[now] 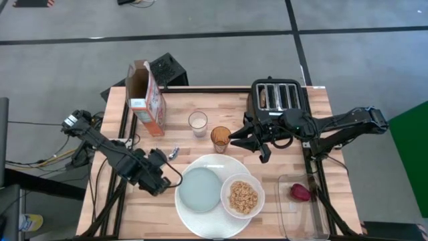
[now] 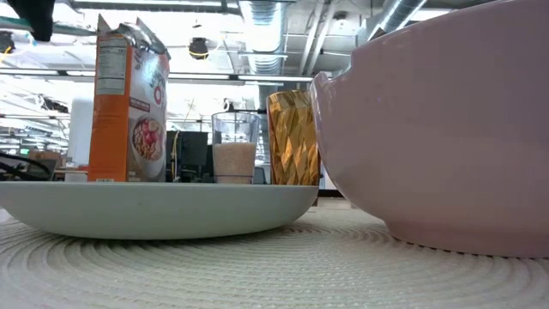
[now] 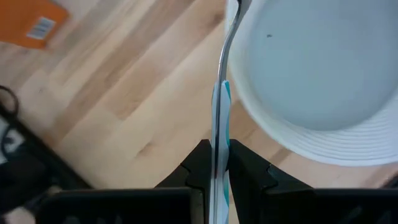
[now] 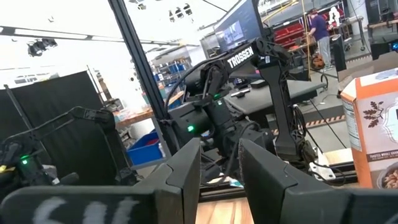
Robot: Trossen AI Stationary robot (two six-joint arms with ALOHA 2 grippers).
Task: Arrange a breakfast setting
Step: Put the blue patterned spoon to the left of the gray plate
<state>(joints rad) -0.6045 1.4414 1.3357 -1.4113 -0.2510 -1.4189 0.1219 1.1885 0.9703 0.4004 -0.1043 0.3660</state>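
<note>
Left claw (image 3: 214, 163) clamped on spoon (image 3: 219, 93) handle, bowl end beside large plate (image 3: 323, 140) rim; risk: thin handle pivots, clipping rim; right claw (image 1: 251, 144) partly apart, empty.

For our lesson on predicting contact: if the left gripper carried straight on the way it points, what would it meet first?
Probably the wooden table, close beside the large white plate; the metal spoon shut in the left gripper jaws would touch first. Height is unclear.
</note>
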